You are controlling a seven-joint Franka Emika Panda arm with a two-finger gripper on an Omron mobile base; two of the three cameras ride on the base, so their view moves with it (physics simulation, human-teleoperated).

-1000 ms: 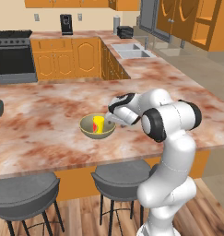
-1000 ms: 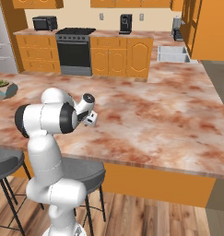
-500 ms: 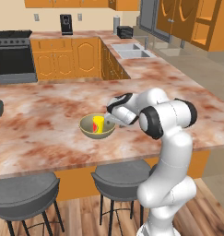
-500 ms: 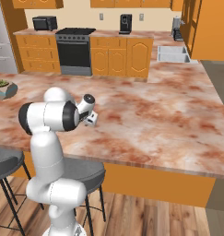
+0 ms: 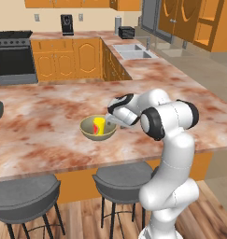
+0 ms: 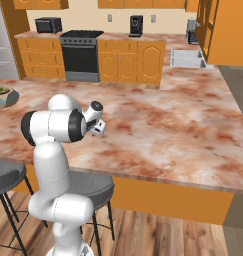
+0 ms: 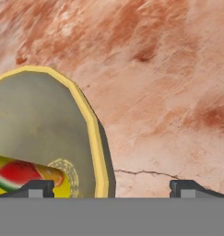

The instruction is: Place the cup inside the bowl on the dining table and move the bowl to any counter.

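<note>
Cup [image 5: 99,126] already inside bowl [image 5: 98,129], standing upright in the middle; bowl resting on the dining table [image 5: 49,112], near the front edge above the stools [image 5: 22,198]. First step judged complete; second step, gripping the bowl for carrying, judged in hand.

Hand [image 7: 111,186] low at the bowl's right side, released, fingertips [image 7: 38,187] spread wide, one inside the bowl close to the cup, the other outside over bare marble. Rim [image 7: 89,122] lying between the two, not yet pinched.

Next move calls for closing on the rim wall without catching the cup, then lifting level so the cup stays put.

Counter [image 5: 147,65] with sink [image 5: 131,50] beyond the table to the right; a further counter by the stove [image 5: 11,56] at the back. Potted plant [image 6: 2,95] well apart at the table's far left. Nothing on the marble between bowl and sink counter; the robot's own elbow crowding the near edge.
</note>
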